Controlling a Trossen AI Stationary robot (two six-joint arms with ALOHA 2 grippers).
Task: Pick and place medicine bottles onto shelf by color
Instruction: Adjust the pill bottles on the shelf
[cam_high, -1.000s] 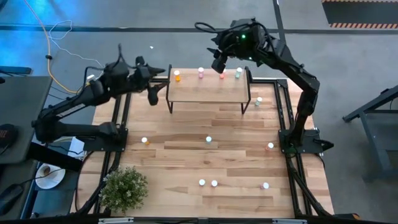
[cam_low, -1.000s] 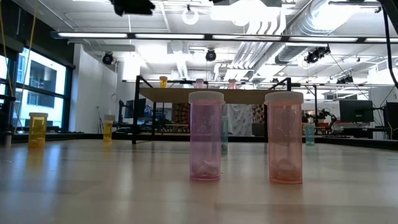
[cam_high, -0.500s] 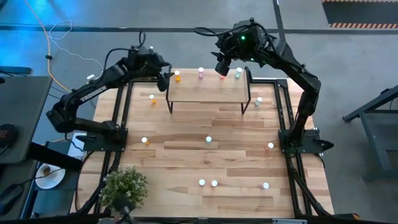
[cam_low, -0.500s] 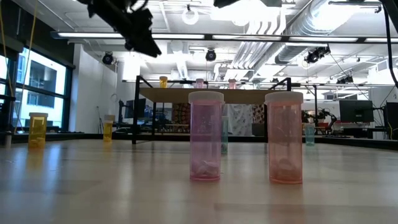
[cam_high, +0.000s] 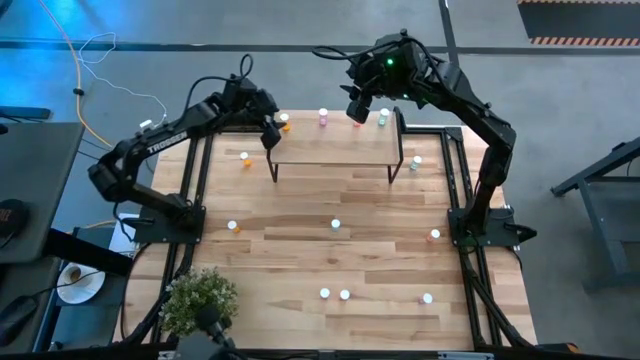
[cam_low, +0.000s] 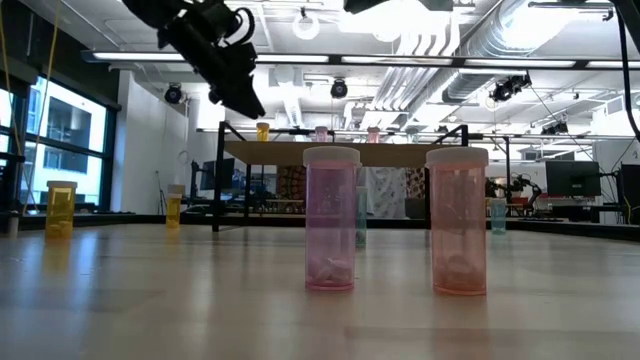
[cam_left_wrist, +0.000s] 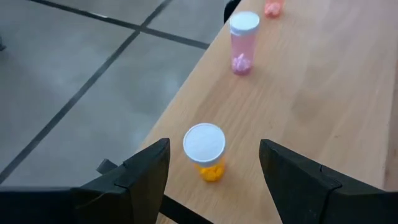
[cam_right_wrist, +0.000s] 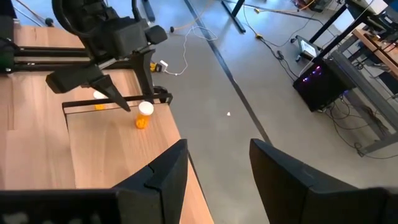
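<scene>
4 capped bottles (cam_high: 323, 118) on shelf (cam_high: 335, 148), contents unclear.

Orange bottle (cam_right_wrist: 142, 115) beside left hand (cam_right_wrist: 87, 84)

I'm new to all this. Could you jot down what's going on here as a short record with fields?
Left gripper: open, above the shelf's left end, fingers just short of an orange bottle, not touching
Right gripper: open, over the shelf's far edge, holding nothing
On shelf: orange, pink, red and green bottles
On table: several more bottles scattered
Front left corner: potted plant
</scene>
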